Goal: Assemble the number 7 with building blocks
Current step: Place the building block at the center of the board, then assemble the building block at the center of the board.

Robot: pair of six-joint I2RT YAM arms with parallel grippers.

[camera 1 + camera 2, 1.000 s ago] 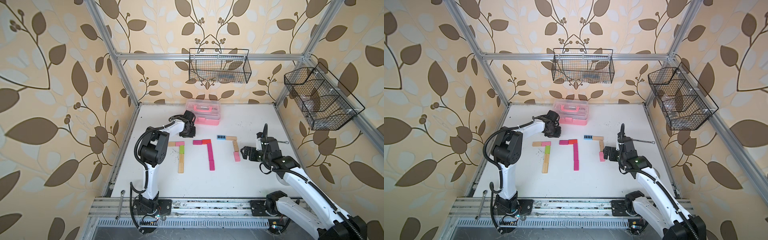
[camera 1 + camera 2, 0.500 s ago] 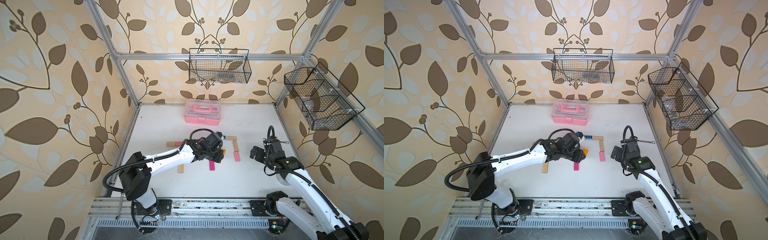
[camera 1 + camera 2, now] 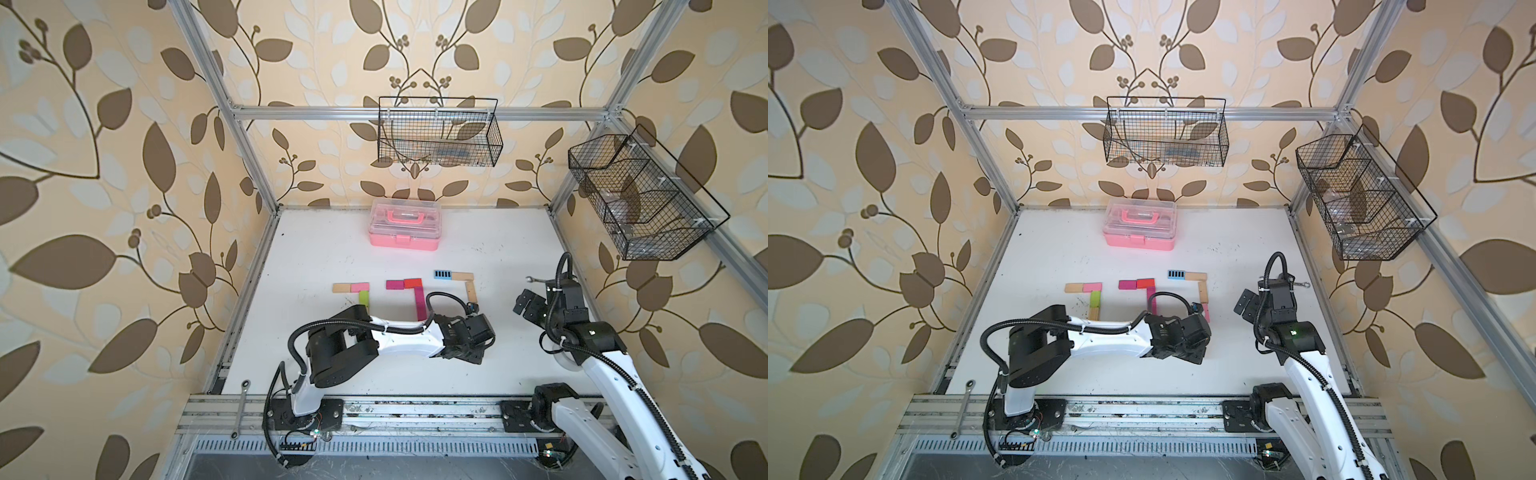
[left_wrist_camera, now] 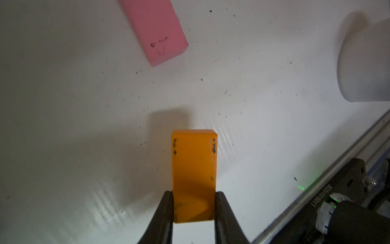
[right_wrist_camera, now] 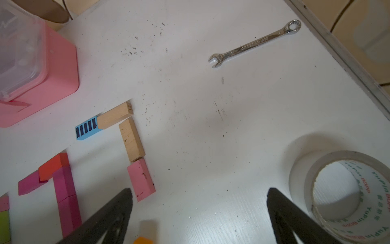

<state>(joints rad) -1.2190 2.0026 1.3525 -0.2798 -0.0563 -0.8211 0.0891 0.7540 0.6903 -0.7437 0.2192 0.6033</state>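
My left gripper (image 4: 193, 194) is shut on an orange block (image 4: 194, 169), held just above the white table near the front; in both top views it (image 3: 467, 352) (image 3: 1187, 353) sits below the right-hand figure. A pink block (image 4: 156, 29), the lowest of that figure, lies beyond the orange one. Three 7-shaped figures lie in a row: wood, pink and green (image 3: 351, 287), magenta and red (image 3: 405, 284), blue-striped, wood and pink (image 5: 128, 135). My right gripper (image 5: 199, 192) (image 3: 525, 305) is open and empty, right of them. The orange block (image 5: 143, 240) shows at its view's edge.
A pink plastic case (image 3: 403, 226) stands at the back. A wrench (image 5: 255, 42) and a roll of clear tape (image 5: 346, 190) lie on the right side. Wire baskets (image 3: 438, 133) hang on the back and right walls. The metal frame rail (image 3: 374, 411) runs along the front.
My left arm has swung from beside the pink case, over the middle figure, toward the front right, carrying the orange block. My right gripper has drawn back to the right, still open.
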